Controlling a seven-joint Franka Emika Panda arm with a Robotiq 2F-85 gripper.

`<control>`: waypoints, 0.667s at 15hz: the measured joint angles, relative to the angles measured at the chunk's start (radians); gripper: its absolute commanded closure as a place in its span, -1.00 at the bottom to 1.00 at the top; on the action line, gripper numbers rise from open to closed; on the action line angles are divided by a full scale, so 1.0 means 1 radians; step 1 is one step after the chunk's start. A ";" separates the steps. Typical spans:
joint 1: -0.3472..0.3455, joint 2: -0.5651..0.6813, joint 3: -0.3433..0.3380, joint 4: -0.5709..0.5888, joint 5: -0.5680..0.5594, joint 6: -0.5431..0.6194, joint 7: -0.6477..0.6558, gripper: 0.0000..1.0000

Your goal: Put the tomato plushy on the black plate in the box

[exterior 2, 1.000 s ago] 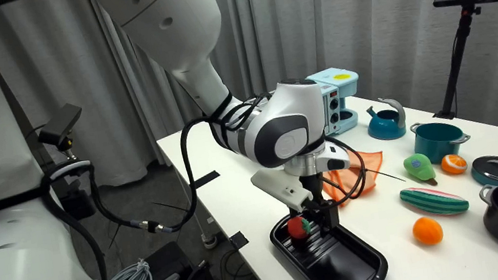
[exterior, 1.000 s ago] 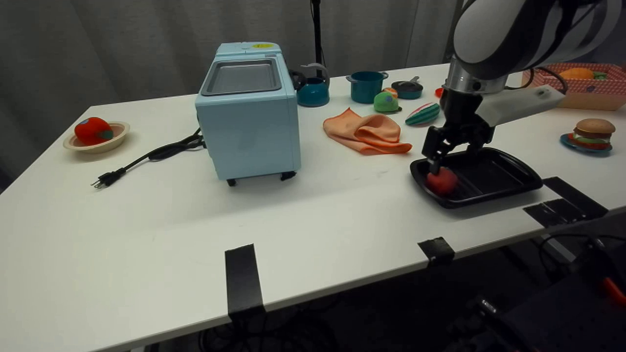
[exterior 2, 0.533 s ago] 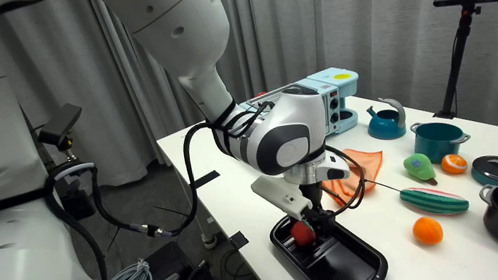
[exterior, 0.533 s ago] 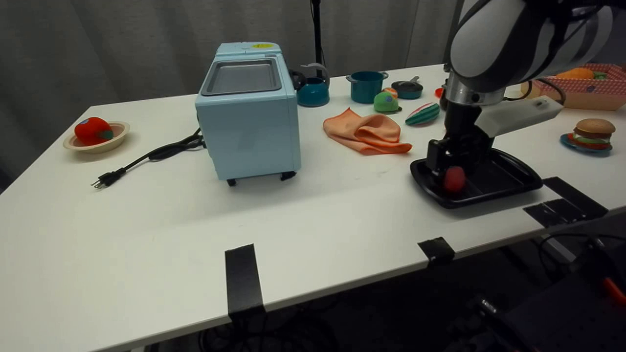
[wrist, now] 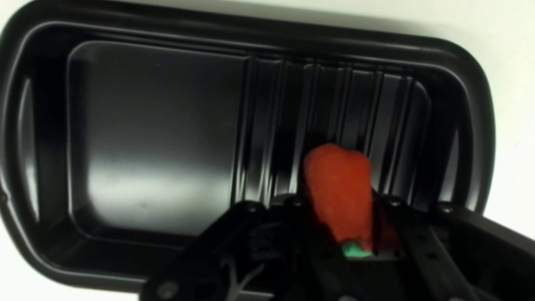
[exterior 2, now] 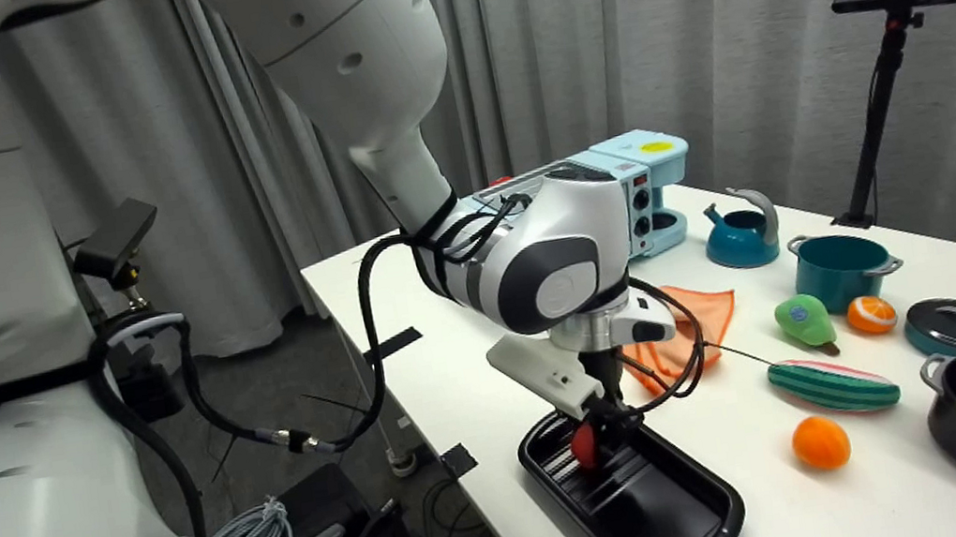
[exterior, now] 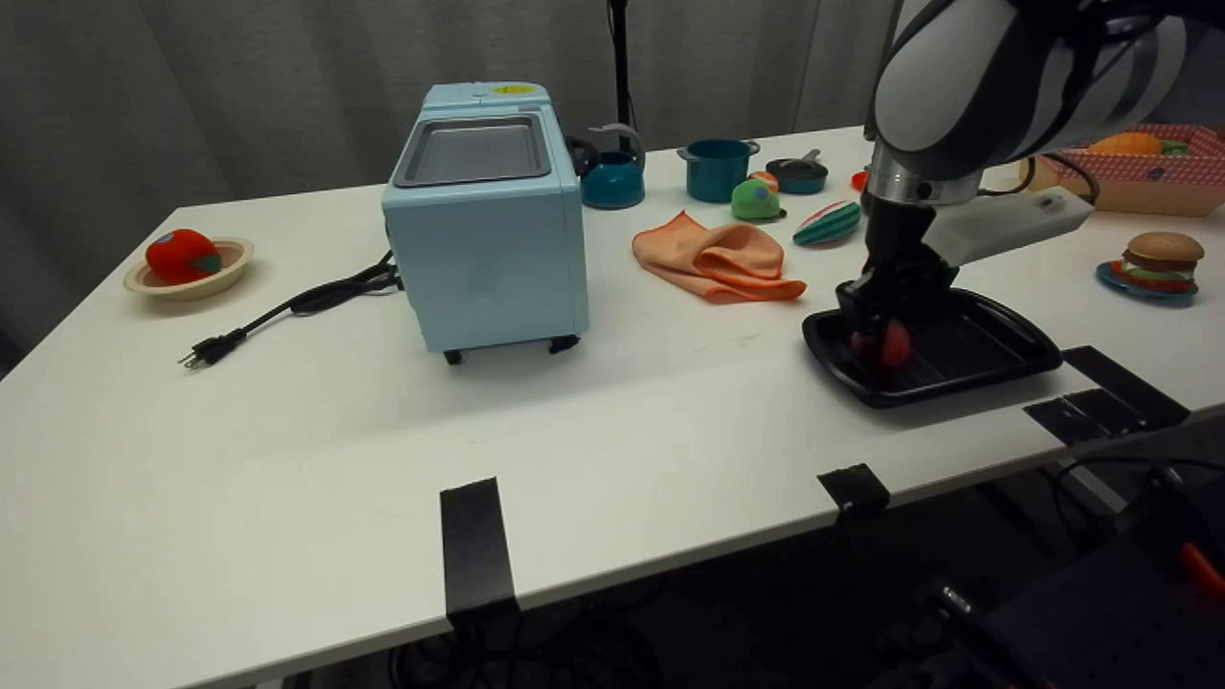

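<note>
Gray curtains [exterior 2: 731, 60] backed our white table [exterior: 670, 421]. Tomato plushy [wrist: 339, 179] was in the black plate [wrist: 159, 125], over the ribbed end, visibly squashed. We had the gripper [wrist: 345, 205] closed down on it; a second ago the jaws stood wider. We took that as grasp made. Lift we couldn't confirm. Checked box [exterior: 1148, 198], probably our target, stood well apart, so we judged the carry still ahead.
</note>
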 measured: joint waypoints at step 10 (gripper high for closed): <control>-0.006 -0.116 -0.007 0.167 0.015 -0.076 0.003 0.90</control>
